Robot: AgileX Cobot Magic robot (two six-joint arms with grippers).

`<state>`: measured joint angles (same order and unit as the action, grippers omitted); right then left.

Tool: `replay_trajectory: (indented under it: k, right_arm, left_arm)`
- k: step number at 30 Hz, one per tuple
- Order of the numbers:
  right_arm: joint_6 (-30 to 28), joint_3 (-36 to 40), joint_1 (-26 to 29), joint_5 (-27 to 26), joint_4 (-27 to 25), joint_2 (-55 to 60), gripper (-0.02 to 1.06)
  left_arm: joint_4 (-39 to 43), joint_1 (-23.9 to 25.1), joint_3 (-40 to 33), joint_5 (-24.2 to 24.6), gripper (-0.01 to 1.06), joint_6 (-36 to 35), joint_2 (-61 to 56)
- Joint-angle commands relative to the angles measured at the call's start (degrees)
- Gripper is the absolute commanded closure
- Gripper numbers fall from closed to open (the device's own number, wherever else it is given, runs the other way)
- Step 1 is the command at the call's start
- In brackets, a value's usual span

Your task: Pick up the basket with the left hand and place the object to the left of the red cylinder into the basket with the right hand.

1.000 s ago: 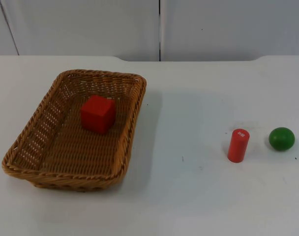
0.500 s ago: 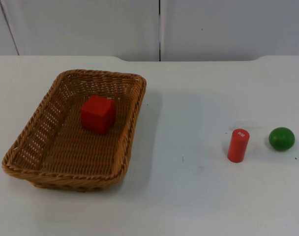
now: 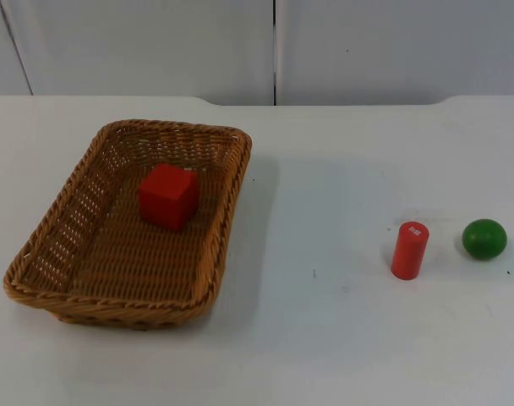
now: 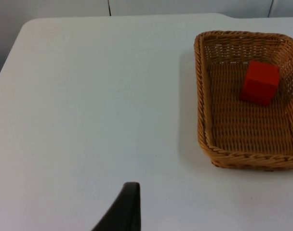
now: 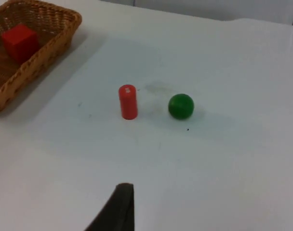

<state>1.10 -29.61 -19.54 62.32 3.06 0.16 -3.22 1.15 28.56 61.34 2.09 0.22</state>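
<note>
Resting flat on the white table [image 3: 325,338], the wicker basket [image 3: 71,245] holds the red cube [image 3: 167,196] (task apparently complete); both grippers open.

The white desk [image 3: 325,338] carries three things — a wicker basket [image 3: 62,228], an upright red cylinder [image 3: 409,250], and just beside it a green ball [image 3: 483,238].

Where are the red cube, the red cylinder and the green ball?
red cube [image 3: 168,196], top view, on its front face, inside the basket.
red cylinder [image 3: 409,251], top view, on the middle of its side.
green ball [image 5: 180,106], right wrist view, on its rounded middle.
</note>
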Motion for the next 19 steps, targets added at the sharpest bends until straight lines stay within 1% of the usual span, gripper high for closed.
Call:
replay_trajectory:
  k: [1,15,19]
  right_arm:
    - [-0.5,0.1,1.8,-0.6,-0.4,-0.2,-0.01]
    - [-0.5,0.1,12.0,-0.6,-0.4,-0.2,-0.01]
    - [-0.5,0.1,14.0,-0.6,-0.4,-0.2,-0.01]
  left_arm:
    - [-0.1,0.0,-0.2,0.2,0.00,0.0,-0.2]
    - [-0.1,0.0,-0.2,0.2,0.00,0.0,-0.2]
    - [-0.1,0.0,-0.2,0.2,0.00,0.0,-0.2]
